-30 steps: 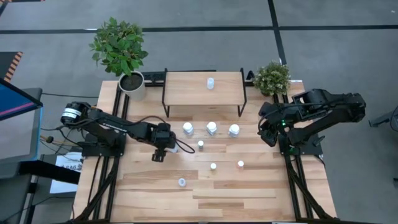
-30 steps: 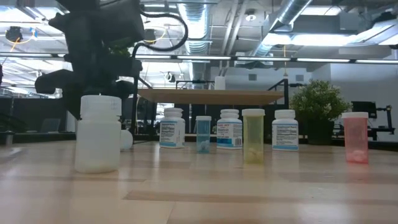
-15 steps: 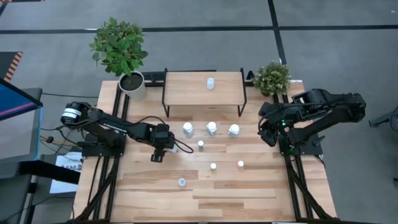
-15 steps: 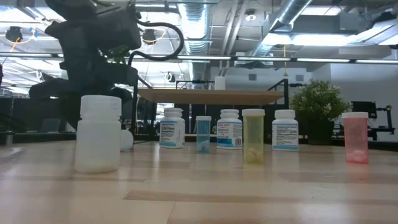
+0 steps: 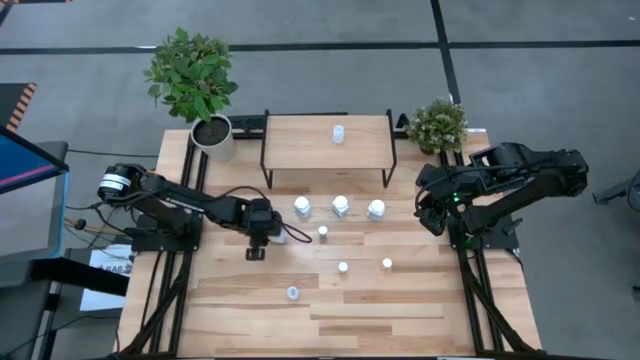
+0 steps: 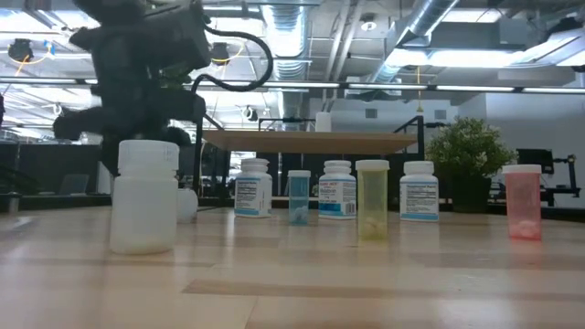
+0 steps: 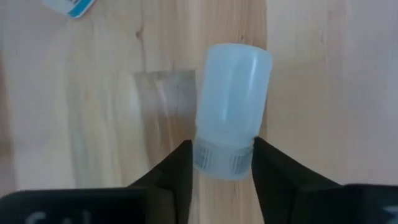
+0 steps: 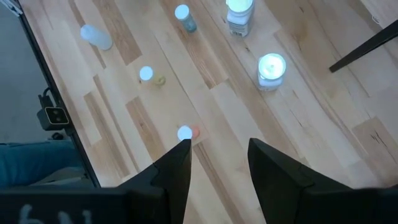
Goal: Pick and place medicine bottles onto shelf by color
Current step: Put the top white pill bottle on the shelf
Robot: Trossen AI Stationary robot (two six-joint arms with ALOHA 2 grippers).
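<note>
1. The left gripper (image 5: pixel 272 237) is low over the table, left of the row of white bottles; its fingers (image 7: pixel 180 171) stand narrow on both sides of the cap of a pale-blue bottle (image 7: pixel 231 118) that lies on its side; I cannot tell if they already press the cap or only frame it.

2. The shelf (image 5: pixel 328 142) stands at the far edge of the table, between the two plants, and already carries one small pale bottle (image 5: pixel 338 134); the three white bottles (image 5: pixel 340 206) stand in a row in front of it; the smaller ones are scattered nearer the camera, the yellow bottle (image 6: pixel 372 199) and the pink one (image 6: pixel 523 201) among them.

3. To do this step well, I think the fingers should close evenly on the cap before any lift; the bottle is round and lying, so it may roll or turn if one finger touches first.

4. The lift should be straight up and slow, then high enough to pass over the white bottles toward the shelf.

5. The right gripper (image 8: pixel 216 155) waits at the right side of the table, fingers apart and empty.
</note>
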